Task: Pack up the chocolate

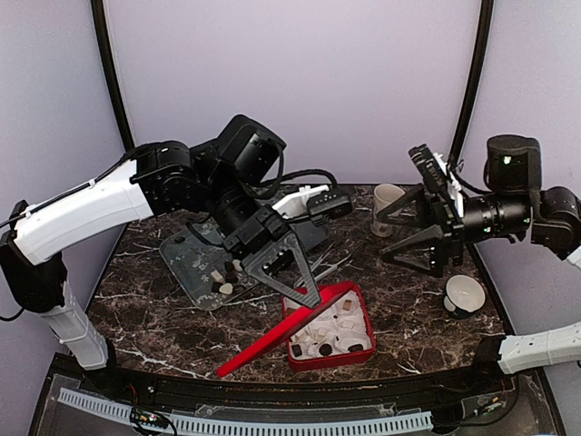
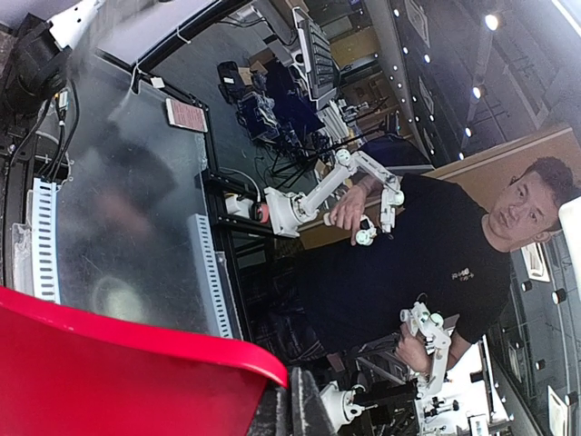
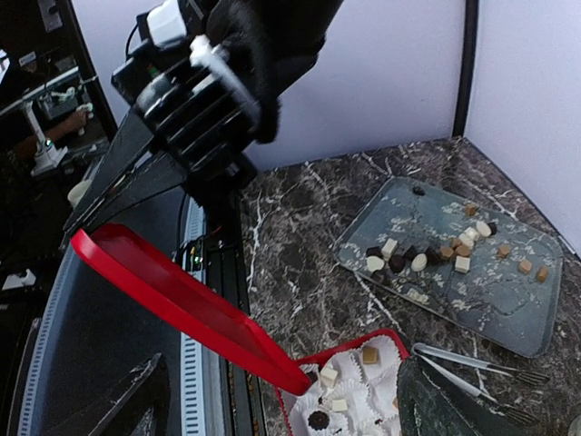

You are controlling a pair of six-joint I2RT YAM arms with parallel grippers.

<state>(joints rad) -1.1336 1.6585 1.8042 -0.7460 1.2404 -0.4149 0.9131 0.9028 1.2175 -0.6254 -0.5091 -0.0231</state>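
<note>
A red box [image 1: 361, 309] with a white insert holds several chocolate pieces [image 1: 338, 334] near the table's front. My left gripper [image 1: 307, 292] is shut on the edge of the red lid [image 1: 268, 343] and holds it tilted beside the box. In the left wrist view the lid [image 2: 118, 372] fills the lower left and my gripper [image 2: 292, 404] pinches its rim. More chocolate [image 1: 219, 280] lies on a glass tray [image 1: 186, 254]. My right gripper [image 1: 404, 234] is open and empty above the table's right. The right wrist view shows the lid [image 3: 182, 304], box [image 3: 386, 341] and tray chocolate [image 3: 422, 257].
A beige mug [image 1: 388, 198] stands at the back right. A white cup [image 1: 465, 293] sits at the right. Metal tweezers [image 3: 472, 363] lie between box and tray. The left arm reaches across the tray. A grey rail [image 1: 245, 422] runs along the front edge.
</note>
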